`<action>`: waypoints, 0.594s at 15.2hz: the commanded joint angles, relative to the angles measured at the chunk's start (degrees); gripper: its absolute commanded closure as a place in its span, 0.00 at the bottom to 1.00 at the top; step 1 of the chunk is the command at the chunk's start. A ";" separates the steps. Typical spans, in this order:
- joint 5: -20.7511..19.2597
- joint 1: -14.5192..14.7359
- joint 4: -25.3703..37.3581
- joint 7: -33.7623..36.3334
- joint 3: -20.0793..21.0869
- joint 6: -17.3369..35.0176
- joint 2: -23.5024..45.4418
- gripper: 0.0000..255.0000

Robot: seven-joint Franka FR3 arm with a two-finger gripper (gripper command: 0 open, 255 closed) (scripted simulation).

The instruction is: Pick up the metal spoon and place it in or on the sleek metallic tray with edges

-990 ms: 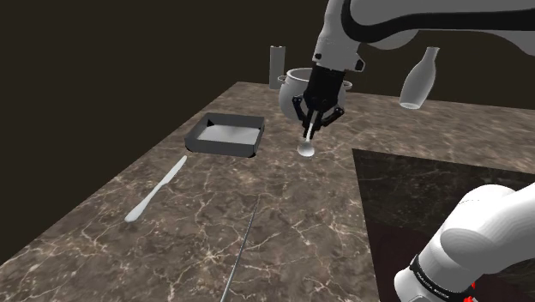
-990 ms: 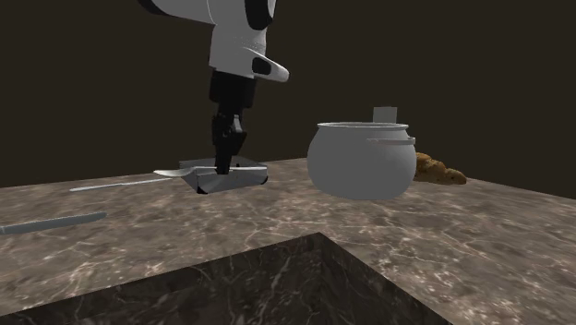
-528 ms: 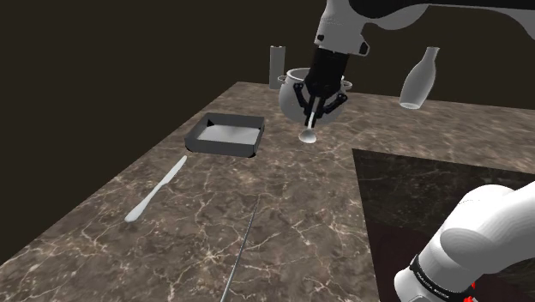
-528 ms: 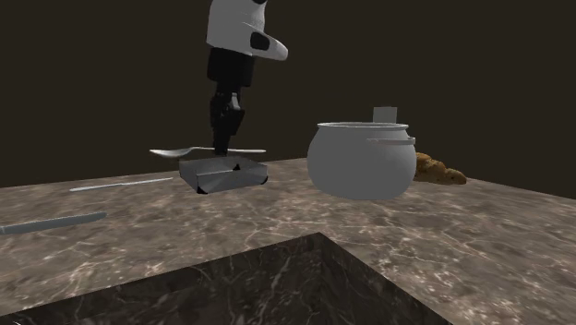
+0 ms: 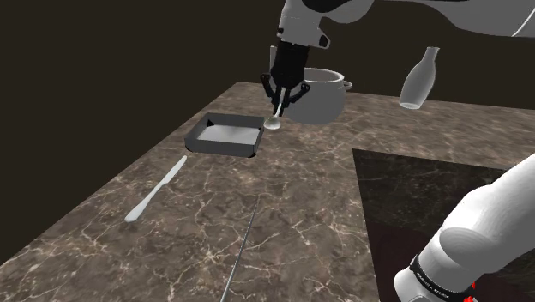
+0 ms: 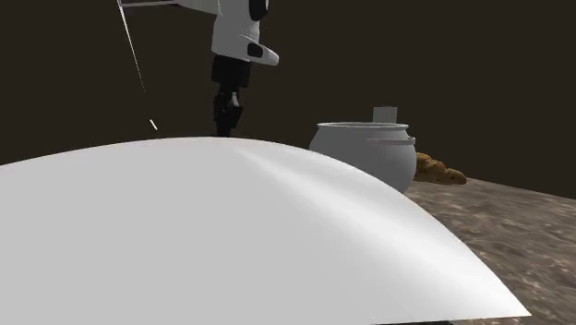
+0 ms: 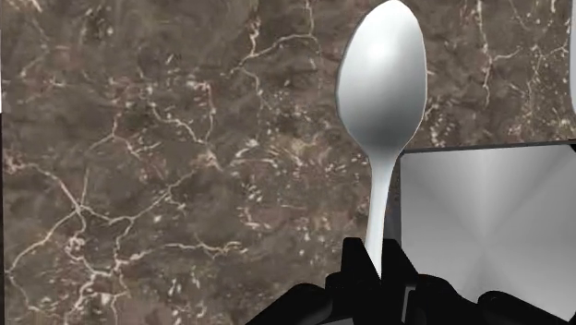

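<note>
At my end effector (image 5: 280, 105): fingers clamped on the handle of the spoon (image 7: 381, 83), whose bowl points away from me and hangs clear of the surface (image 5: 206, 214).

Item, position. A second ago I held the spoon low, in front of the pot (image 5: 321, 96) and between the tray (image 5: 228, 135) and the dark recess. I have since lifted it and carried it toward the shoulder view's left.

Item, spoon against tray. The bowl now hangs just beside the tray's far corner. From the wrist, the tray floor lies beside the handle, but the bowl is over bare marble.

Item, task standing. Pick done, carry nearly done, in my judgement. A short further shift over the tray floor, then a lowering and release, would finish it.

Item, obstruction. A white section of my arm (image 6: 231, 240) has swung across the second exterior view and covers the tray there.

Item, untouched: knife (image 5: 157, 190), bottle (image 5: 418, 79).
</note>
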 commanded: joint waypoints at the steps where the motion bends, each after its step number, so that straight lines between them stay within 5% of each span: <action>1: -1.43 0.06 5.15 1.50 1.09 -0.01 4.99 1.00; 9: -10.15 3.76 32.46 8.27 4.15 -4.81 27.79 1.00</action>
